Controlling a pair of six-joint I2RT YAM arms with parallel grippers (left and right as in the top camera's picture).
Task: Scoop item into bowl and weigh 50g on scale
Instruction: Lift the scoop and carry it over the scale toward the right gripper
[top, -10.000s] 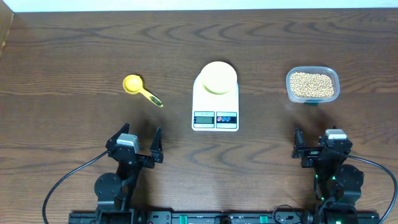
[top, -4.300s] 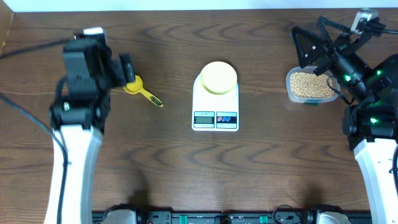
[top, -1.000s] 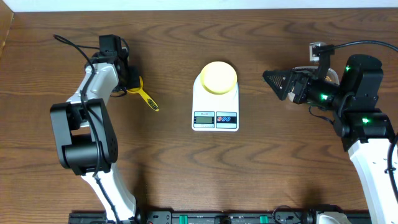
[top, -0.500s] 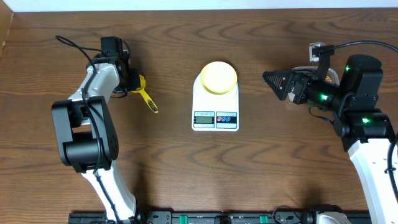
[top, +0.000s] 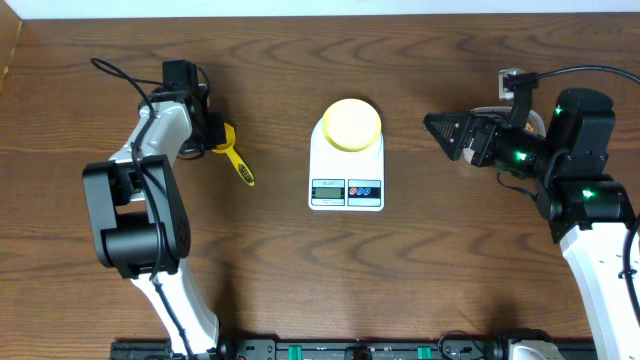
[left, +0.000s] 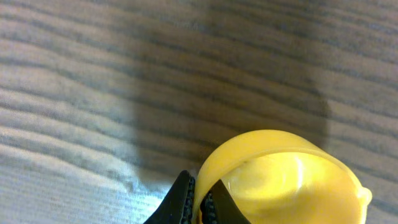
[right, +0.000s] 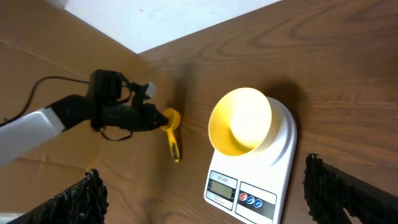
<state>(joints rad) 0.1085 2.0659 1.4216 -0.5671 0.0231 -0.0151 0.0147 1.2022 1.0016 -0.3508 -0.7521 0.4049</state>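
We see the left end effector (top: 212, 133) near the table's (top: 320, 280) far-left part, its fingers (left: 185, 198) pinched onto the rim of the yellow scoop (top: 236, 158), whose handle points toward the near edge. The scale (top: 346, 172) sits mid-table, with the bowl (top: 351, 123) on its far half, inside the platform's edges. The right end effector (top: 443, 138) hangs spread wide with nothing in it, right of the scale and apart from it. Bare wood lies either side of the scale and along the near edge.
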